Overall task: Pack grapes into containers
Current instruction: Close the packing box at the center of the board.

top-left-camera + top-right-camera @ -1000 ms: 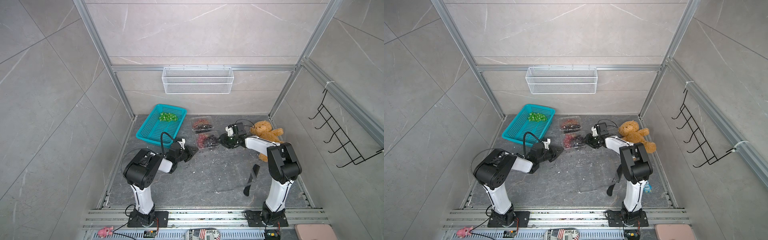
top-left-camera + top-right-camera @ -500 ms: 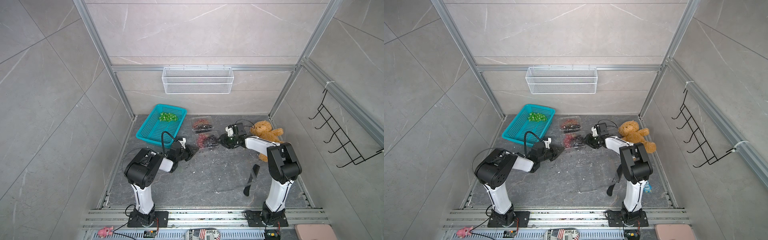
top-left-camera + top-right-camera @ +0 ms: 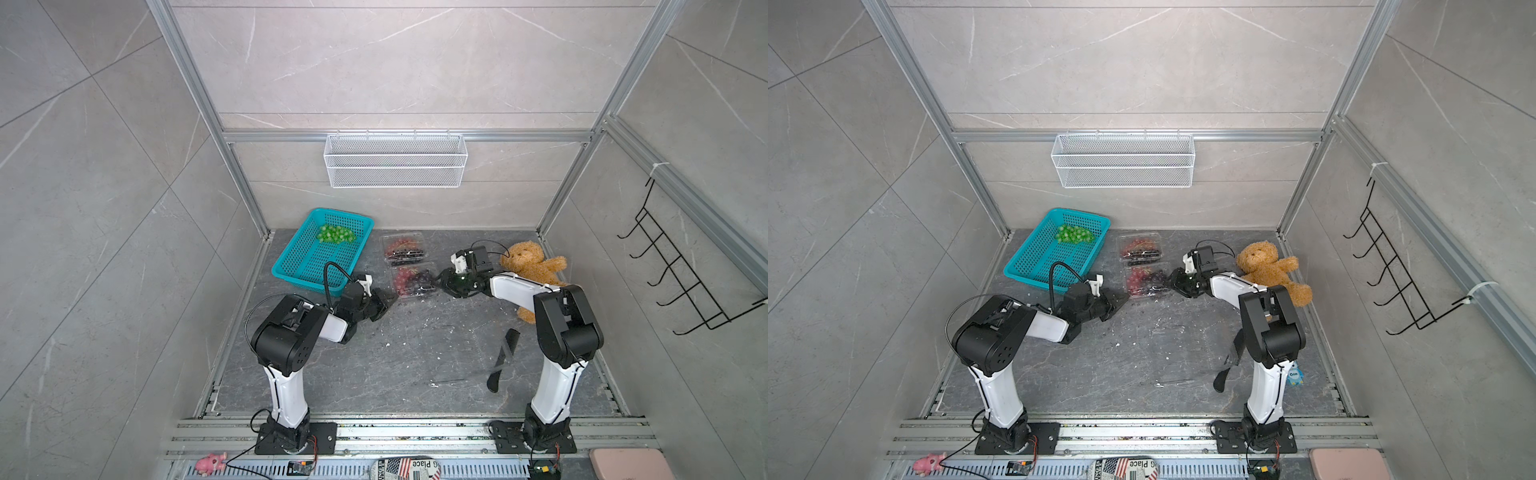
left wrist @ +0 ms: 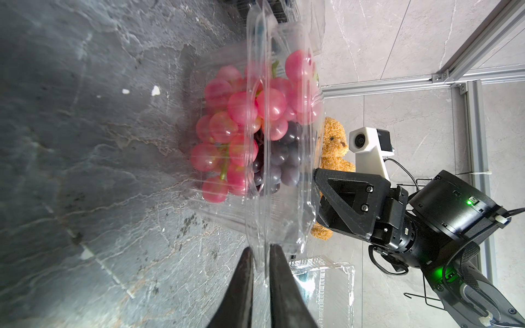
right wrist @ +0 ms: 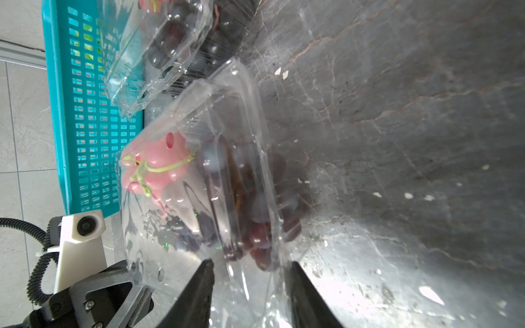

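Pinching the near-left corner rim of the near box [image 4: 284,224] with the left gripper [image 4: 260,251], narrowed almost to touching, trapping only the clear plastic flange between the tips. Straddling the opposite, right-hand end of the same box with the right gripper [image 5: 250,264], standing about half spread, placing one finger [image 5: 196,289] over the lid and the other down beside the tabletop [image 5: 397,142]; not showing whether clamping or merely bracketing. Reaching in low from the near edge with both arms. Enclosing red grapes [image 4: 227,127] and dark grapes [image 4: 284,159] beneath that lid. Sitting, in both top views, between the two grippers, midway across the tabletop and toward its far edge. Showing, just beyond and nearer the far edge, a far box [image 3: 405,248] likewise carrying red and dark berries. Showing green grapes [image 3: 336,235] lying in the far end of the basket [image 3: 305,266], at the far-left corner of the tabletop, and a bear [image 3: 528,266] slumping at the right edge, just behind the right gripper.
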{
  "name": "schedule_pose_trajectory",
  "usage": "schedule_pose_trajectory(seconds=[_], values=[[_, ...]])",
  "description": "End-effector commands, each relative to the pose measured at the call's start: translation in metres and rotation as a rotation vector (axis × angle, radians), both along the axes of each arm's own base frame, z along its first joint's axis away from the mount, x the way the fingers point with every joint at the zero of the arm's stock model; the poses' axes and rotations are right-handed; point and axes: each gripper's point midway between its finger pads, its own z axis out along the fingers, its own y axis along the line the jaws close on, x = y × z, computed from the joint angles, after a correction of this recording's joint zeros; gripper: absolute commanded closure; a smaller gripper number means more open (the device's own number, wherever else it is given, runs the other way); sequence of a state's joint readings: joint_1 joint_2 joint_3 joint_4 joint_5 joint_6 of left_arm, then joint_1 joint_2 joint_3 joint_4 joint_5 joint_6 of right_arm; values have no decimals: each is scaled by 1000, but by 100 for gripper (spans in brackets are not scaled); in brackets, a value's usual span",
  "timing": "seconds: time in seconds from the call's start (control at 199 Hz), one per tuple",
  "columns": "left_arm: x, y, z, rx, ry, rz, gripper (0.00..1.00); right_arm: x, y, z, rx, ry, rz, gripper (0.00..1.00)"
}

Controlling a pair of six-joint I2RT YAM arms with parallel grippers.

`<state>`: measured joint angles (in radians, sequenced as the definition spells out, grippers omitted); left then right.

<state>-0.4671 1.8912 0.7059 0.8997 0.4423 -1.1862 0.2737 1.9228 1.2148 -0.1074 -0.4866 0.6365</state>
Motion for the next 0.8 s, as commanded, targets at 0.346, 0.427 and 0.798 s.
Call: schedule_pose_trajectory(seconds=[0.346, 0.427, 0.798], values=[[5, 1, -7, 48, 12, 13, 100, -13, -1, -18, -11, 67, -4, 56], [4, 2, -11, 66, 26, 15, 98, -14, -1, -19, -10, 69, -4, 56], [-1, 22, 8, 245, 28, 8, 54, -13, 1, -11, 14, 59, -15, 57]])
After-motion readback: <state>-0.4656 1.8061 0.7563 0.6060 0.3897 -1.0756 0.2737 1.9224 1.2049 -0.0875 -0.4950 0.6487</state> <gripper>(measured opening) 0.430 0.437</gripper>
